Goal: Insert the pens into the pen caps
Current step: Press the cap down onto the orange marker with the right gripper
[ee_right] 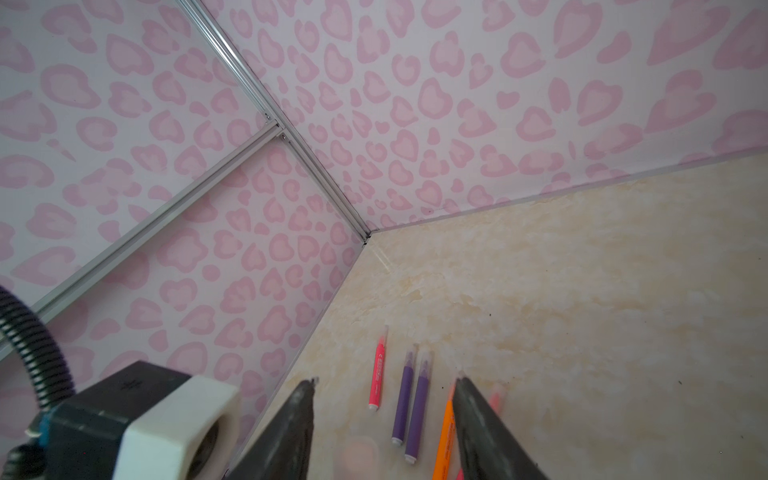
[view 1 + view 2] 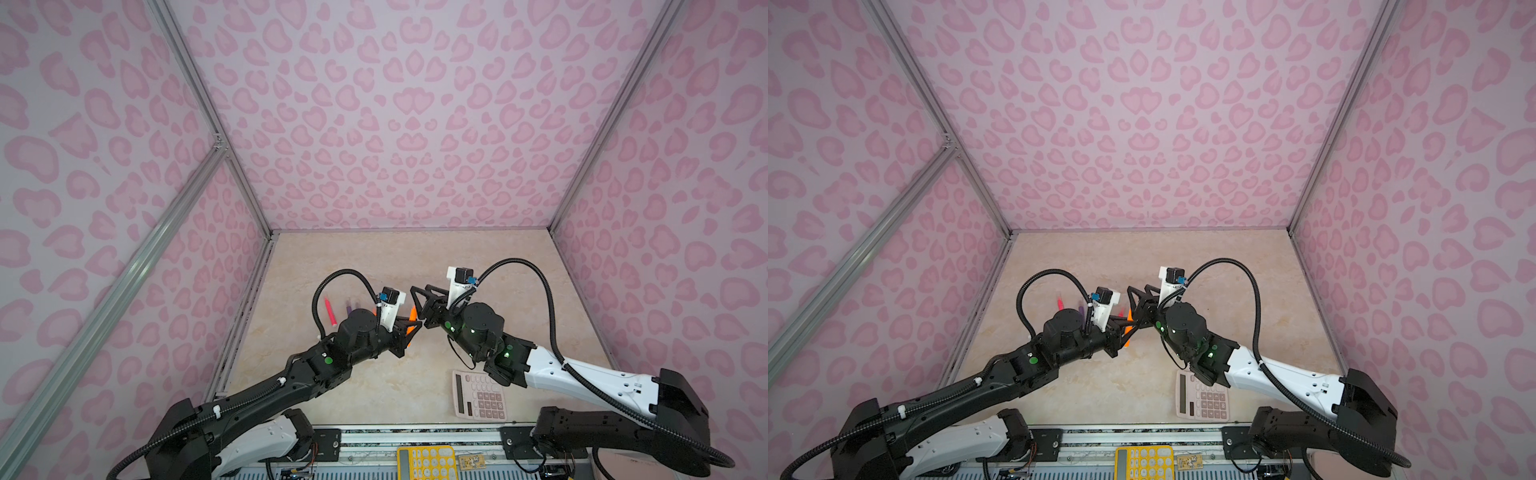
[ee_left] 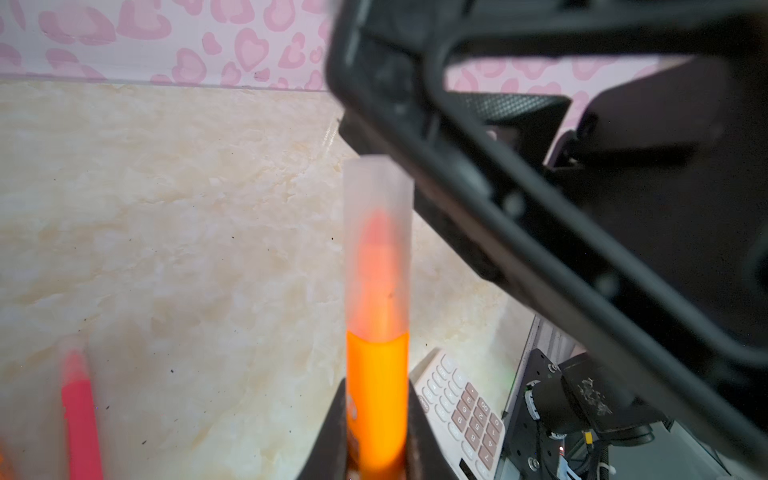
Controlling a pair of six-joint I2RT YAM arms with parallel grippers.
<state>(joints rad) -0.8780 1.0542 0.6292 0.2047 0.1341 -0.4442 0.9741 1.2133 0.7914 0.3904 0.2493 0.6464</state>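
Observation:
My left gripper (image 3: 377, 388) is shut on an orange pen (image 3: 376, 395), held above the table. A clear pen cap (image 3: 378, 232) sits over its tip. In both top views this orange pen (image 2: 411, 323) (image 2: 1128, 328) shows between the two grippers at mid-table. My right gripper (image 1: 384, 382) stands open just off the capped end, and its fingers (image 3: 478, 199) are apart from the cap. On the table lie a pink pen (image 1: 377, 374), two purple pens (image 1: 402, 399) and another orange pen (image 1: 443, 440), each with a clear cap on. A second pink pen (image 1: 496, 401) is partly hidden behind a finger.
A pink calculator (image 2: 480, 395) (image 2: 1202, 399) lies near the front edge under my right arm. A yellow calculator (image 2: 426, 461) sits off the table in front. Patterned walls enclose the table on three sides. The lying pens are left of centre (image 2: 330, 311).

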